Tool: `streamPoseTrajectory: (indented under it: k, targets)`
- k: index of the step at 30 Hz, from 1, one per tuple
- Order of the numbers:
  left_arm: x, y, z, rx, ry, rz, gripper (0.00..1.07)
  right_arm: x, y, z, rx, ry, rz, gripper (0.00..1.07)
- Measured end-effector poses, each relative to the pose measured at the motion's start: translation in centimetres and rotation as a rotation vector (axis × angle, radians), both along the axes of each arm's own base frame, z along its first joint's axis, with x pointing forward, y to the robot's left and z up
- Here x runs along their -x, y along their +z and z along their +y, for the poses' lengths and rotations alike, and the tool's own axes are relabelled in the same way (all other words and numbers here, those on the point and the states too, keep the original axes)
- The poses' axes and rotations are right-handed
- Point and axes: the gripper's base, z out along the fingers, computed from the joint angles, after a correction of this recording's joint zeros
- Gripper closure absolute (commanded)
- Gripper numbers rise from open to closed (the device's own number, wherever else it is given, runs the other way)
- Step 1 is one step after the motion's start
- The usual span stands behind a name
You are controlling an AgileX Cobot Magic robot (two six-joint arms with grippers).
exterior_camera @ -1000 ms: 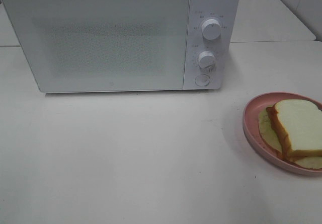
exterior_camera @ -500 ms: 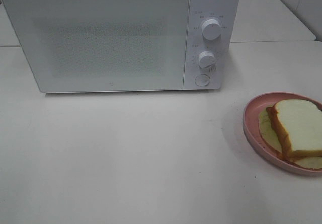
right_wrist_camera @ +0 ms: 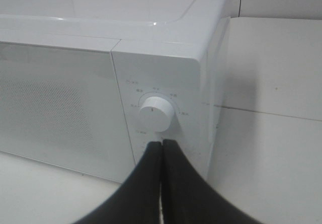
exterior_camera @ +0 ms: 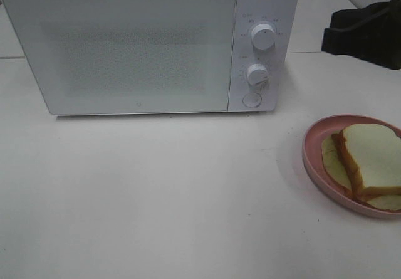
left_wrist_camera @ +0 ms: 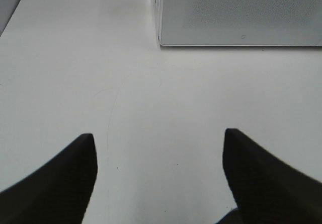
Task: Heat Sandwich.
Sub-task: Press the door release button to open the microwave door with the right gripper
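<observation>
The sandwich (exterior_camera: 374, 157), white bread with a tan-orange crust and pale filling poking out, lies on a round pink plate (exterior_camera: 309, 155) at the table's right edge. A white microwave (exterior_camera: 138, 53) stands at the back left with its door closed. My right gripper (right_wrist_camera: 162, 143) is shut and empty, hovering in front of the microwave's control panel just below the upper knob (right_wrist_camera: 157, 113). A black part of the right arm (exterior_camera: 365, 33) shows at the top right of the high view. My left gripper (left_wrist_camera: 158, 133) is open over bare table, holding nothing.
On the microwave's panel sit an upper knob (exterior_camera: 263, 36), a lower knob (exterior_camera: 257, 75) and a round button (exterior_camera: 252, 100). A corner of the microwave (left_wrist_camera: 236, 12) lies ahead of the left gripper. The white table (exterior_camera: 163, 197) spreads in front.
The right arm has come into the high view at the top right. The sandwich, plate and microwave have not moved.
</observation>
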Motion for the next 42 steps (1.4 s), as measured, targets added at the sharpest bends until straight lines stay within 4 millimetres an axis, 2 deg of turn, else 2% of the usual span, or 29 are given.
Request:
streamPoseTrajectory:
  k: [12, 15, 18, 19, 21, 23, 29, 33, 38, 42]
  targets:
    - [0.0, 0.0, 0.0, 0.000, 0.000, 0.000, 0.40, -2.0, -3.8, 3.3, -0.203, -0.031, 0.118, 1.07]
    - [0.0, 0.0, 0.0, 0.000, 0.000, 0.000, 0.40, -2.4, -5.3, 4.9, -0.289, -0.030, 0.155, 1.07]
    - [0.0, 0.0, 0.0, 0.000, 0.000, 0.000, 0.40, -2.6, -6.2, 5.6, -0.352, -0.040, 0.189, 1.07]
    - [0.0, 0.0, 0.0, 0.000, 0.000, 0.000, 0.40, -2.9, -7.3, 6.0, -0.418, -0.067, 0.231, 1.07]
    - [0.0, 0.0, 0.0, 0.000, 0.000, 0.000, 0.40, -3.1, -7.8, 6.2, -0.447, -0.083, 0.253, 1.07]
    - [0.0, 0.0, 0.0, 0.000, 0.000, 0.000, 0.40, -3.6, -9.0, 6.4, -0.575, -0.139, 0.295, 1.07]
    - [0.0, 0.0, 0.0, 0.000, 0.000, 0.000, 0.40, -4.5, -11.1, 6.6, -0.765, -0.214, 0.325, 1.07]
    - [0.0, 0.0, 0.0, 0.000, 0.000, 0.000, 0.40, -5.0, -13.6, 6.1, -0.932, -0.375, 0.394, 1.07]
    - [0.0, 0.0, 0.0, 0.000, 0.000, 0.000, 0.40, -5.3, -15.3, 5.9, -1.010, -0.474, 0.439, 1.07]
    - [0.0, 0.0, 0.0, 0.000, 0.000, 0.000, 0.40, -6.4, -16.4, 6.4, -1.065, -0.523, 0.446, 1.07]
